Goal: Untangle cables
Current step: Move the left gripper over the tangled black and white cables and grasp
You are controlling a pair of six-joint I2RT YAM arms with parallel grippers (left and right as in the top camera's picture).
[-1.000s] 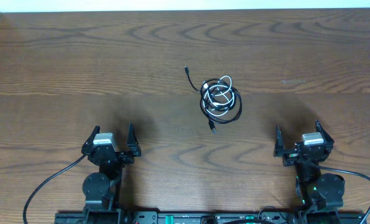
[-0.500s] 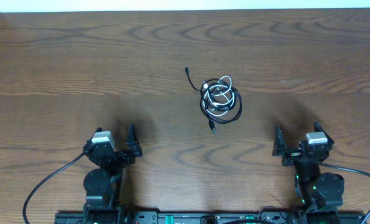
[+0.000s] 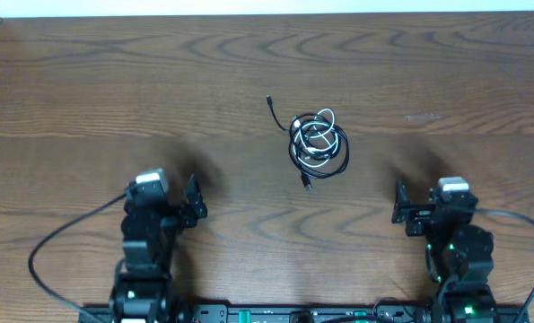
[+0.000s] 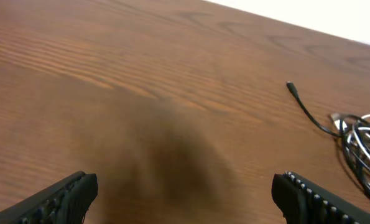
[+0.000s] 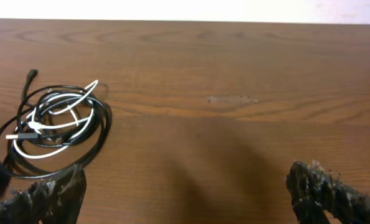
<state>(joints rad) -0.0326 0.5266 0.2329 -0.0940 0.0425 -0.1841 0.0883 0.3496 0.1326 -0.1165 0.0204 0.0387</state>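
The opening reach seems in hand: left tool [image 3: 165, 203] and right tool [image 3: 433, 208] gape empty. Next, one should pinch the black cable [image 3: 343, 158] by its plug [image 3: 269, 100] (10 o'clock of the cables [image 3: 319, 142]).

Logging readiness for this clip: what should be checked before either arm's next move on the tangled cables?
1. Left tool open and empty: ok.
2. Right tool open and empty: ok.
3. Thin black cord and thin white cord separated: not ok, coiled together.
4. Black cord's plug ends stick out of the coil: ok.
5. White cord's ends reachable without lifting black loops: cannot tell.
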